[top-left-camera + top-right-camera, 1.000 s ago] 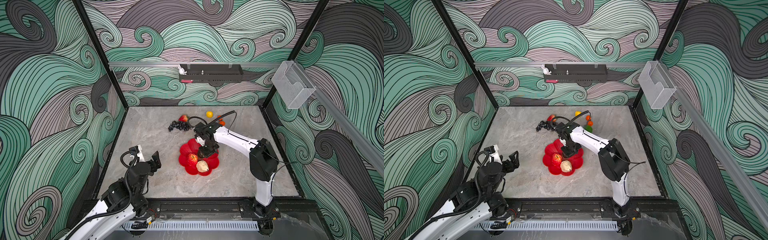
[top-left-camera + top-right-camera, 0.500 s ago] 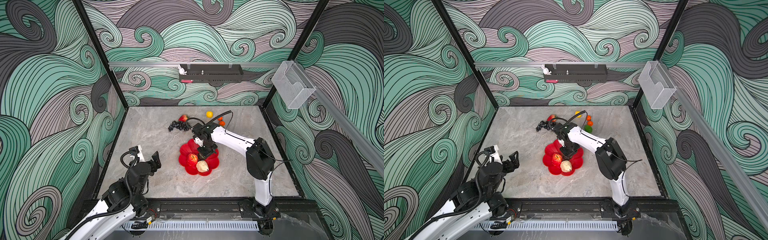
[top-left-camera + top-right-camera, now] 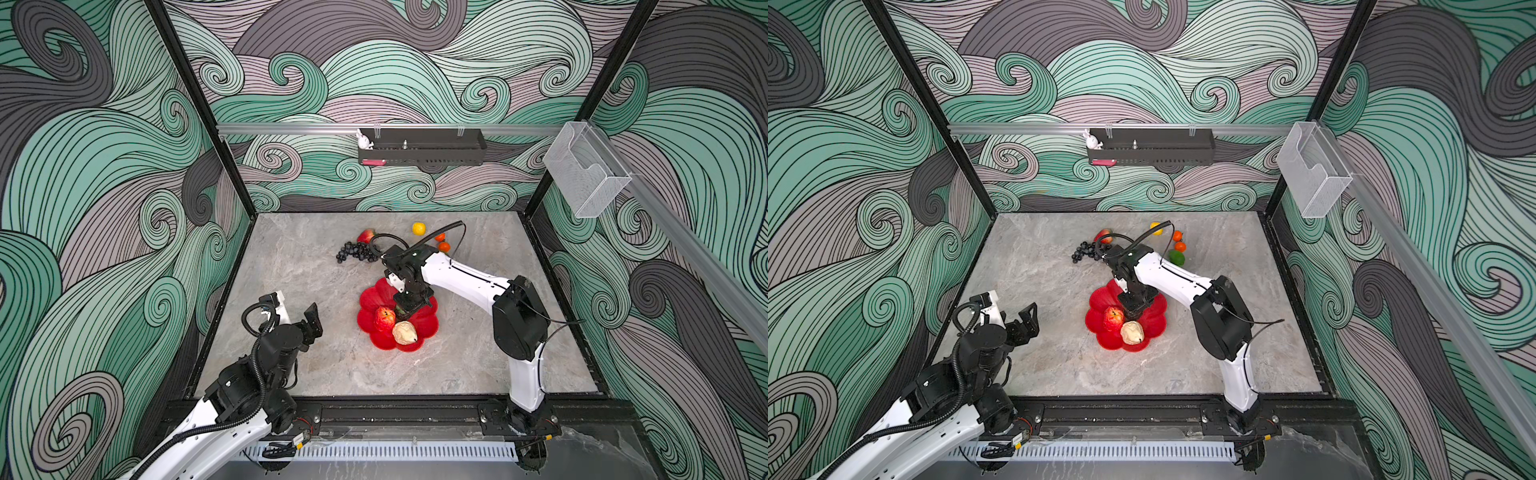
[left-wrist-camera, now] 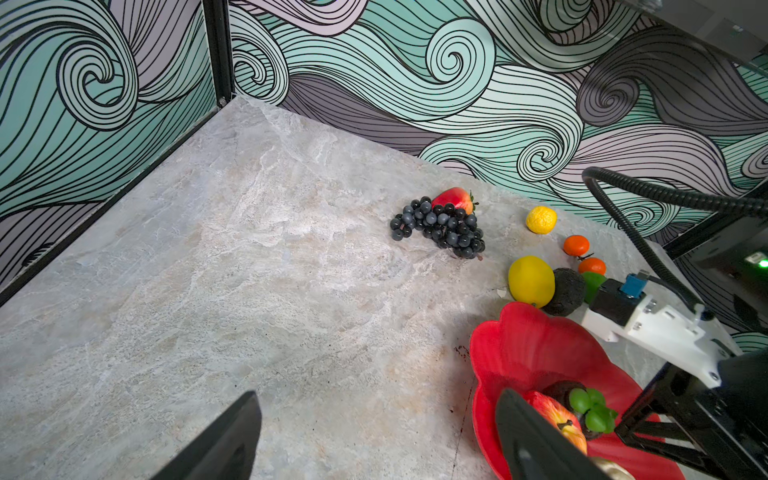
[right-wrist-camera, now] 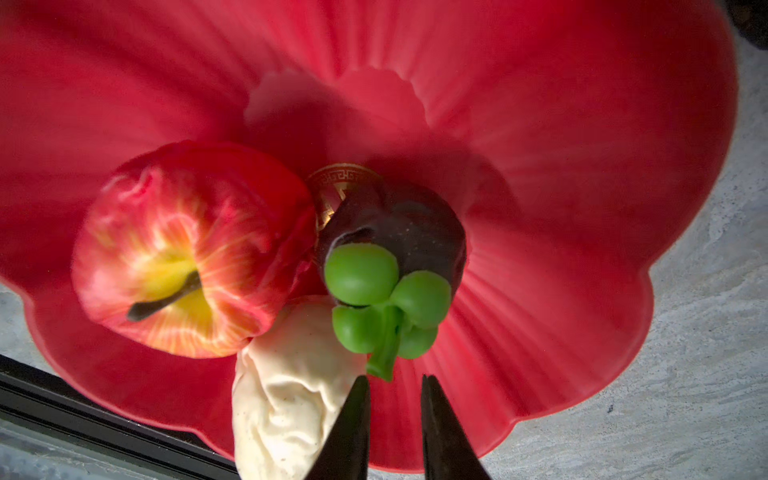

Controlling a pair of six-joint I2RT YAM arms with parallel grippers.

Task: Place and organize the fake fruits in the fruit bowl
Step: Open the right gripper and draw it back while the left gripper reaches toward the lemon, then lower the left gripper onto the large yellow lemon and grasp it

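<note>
The red scalloped fruit bowl (image 3: 428, 328) (image 5: 540, 124) holds a red apple (image 3: 384, 318) (image 5: 191, 249), a beige pear (image 3: 404, 332) (image 5: 286, 395) and a dark fruit with green leaves (image 5: 399, 232). My right gripper (image 5: 395, 378) (image 3: 405, 309) hangs over the bowl. Its jaws stand slightly apart with nothing between them, just off the dark fruit's green stem. At the back lie grapes (image 4: 440, 228), a strawberry (image 4: 453, 198), lemons (image 4: 531, 280), an avocado (image 4: 565, 291), a lime (image 4: 592, 284) and oranges (image 4: 576, 245). My left gripper (image 3: 296, 307) (image 4: 376, 397) is wide open, left of the bowl.
A black wall tray (image 3: 422, 151) with a white rabbit figure (image 3: 364, 141) hangs on the back wall. On the right wall sits a clear bin (image 3: 586, 174). The right arm's cable (image 3: 440, 232) loops over the back fruits.
The right jaws have parted a little and let go of the dark fruit, which now rests in the bowl. The left arm has not moved.
</note>
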